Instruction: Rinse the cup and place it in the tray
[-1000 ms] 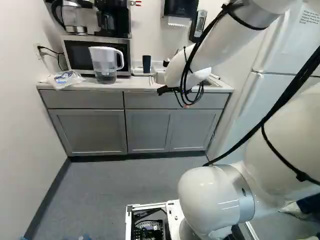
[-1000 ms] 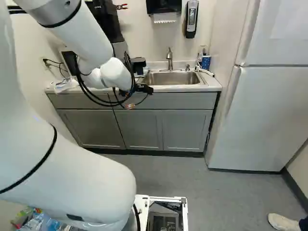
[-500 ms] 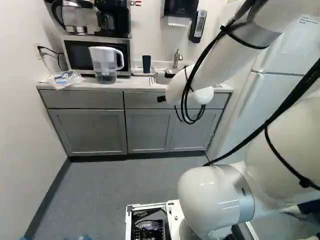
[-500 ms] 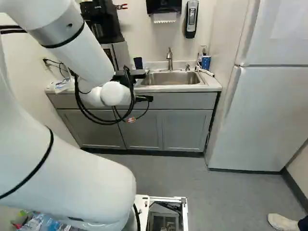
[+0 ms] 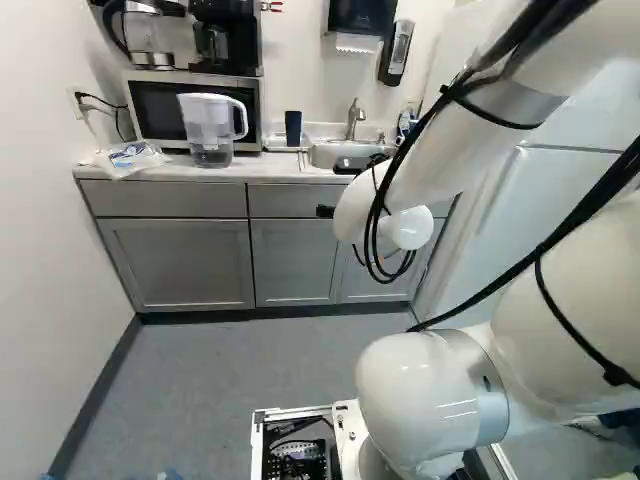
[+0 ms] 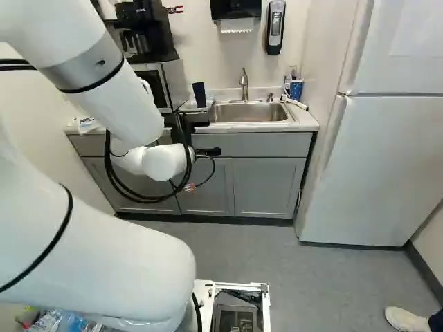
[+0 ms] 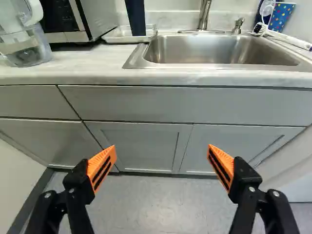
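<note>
My gripper [image 6: 197, 118] shows only as a black part in front of the counter in the right base view; its fingertips are hidden there. In the wrist view the gripper [image 7: 162, 155] stands wide open, its orange pads far apart with nothing between them. Ahead of it, beyond the counter's front edge, a dark blue cup [image 7: 135, 17] stands in the white tray [image 7: 116, 38], left of the sink. The left base view shows this cup [image 5: 293, 127] between microwave and sink. The metal sink [image 7: 214, 50] lies beside the tray, its faucet [image 7: 204, 14] behind it.
A clear water pitcher [image 5: 208, 130] stands before the microwave [image 5: 160, 108], near a plastic bag [image 5: 130, 158]. A dotted blue cup [image 7: 281, 17] and a white brush [image 7: 287, 40] lie at the sink's far corner. Cabinets [image 7: 141, 144] front the counter; a fridge [image 6: 381, 159] stands to the right.
The arm's wrist and gripper have moved lower, uncovering more of the sink and faucet in the left base view and the dark cup in the right one. The base has not moved.
</note>
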Controlling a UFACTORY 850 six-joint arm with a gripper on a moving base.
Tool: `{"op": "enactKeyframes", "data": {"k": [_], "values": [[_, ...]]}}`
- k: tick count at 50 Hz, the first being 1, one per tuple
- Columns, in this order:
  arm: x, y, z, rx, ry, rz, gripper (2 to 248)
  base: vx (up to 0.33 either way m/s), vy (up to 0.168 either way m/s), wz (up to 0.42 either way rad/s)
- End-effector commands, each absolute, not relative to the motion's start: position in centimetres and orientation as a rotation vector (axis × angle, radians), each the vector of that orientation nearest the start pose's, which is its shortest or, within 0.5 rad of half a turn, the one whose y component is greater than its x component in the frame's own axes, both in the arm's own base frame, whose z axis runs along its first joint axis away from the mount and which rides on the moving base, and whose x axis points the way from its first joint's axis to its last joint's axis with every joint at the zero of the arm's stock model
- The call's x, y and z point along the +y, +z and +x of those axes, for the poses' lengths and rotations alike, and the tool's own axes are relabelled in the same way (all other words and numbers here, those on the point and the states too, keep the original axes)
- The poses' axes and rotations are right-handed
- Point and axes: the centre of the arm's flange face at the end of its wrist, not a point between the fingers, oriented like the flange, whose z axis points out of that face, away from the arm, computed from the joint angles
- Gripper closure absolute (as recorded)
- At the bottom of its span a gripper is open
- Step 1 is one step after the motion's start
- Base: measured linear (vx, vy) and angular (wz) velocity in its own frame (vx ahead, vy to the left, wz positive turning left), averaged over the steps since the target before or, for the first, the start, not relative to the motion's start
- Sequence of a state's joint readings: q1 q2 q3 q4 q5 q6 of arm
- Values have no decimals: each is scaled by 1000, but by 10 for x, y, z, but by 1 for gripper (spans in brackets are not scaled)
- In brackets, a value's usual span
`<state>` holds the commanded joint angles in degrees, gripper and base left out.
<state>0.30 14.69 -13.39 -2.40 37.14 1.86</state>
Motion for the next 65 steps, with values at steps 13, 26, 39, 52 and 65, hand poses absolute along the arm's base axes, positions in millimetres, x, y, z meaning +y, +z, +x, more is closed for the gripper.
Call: {"op": "enactKeyframes", "data": {"k": [13, 26, 39, 52, 65], "values": [[3, 386, 300, -19, -1732, -2600, 3, 0, 0, 0], [1, 376, 287, -10, -1774, -2581, 3, 0, 0, 0], [1, 370, 277, -4, -1803, -2567, 3, 0, 0, 0], [0, 367, 272, -1, -1820, -2560, 3, 0, 0, 0], [0, 366, 270, 0, -1824, -2558, 3, 0, 0, 0]]}}
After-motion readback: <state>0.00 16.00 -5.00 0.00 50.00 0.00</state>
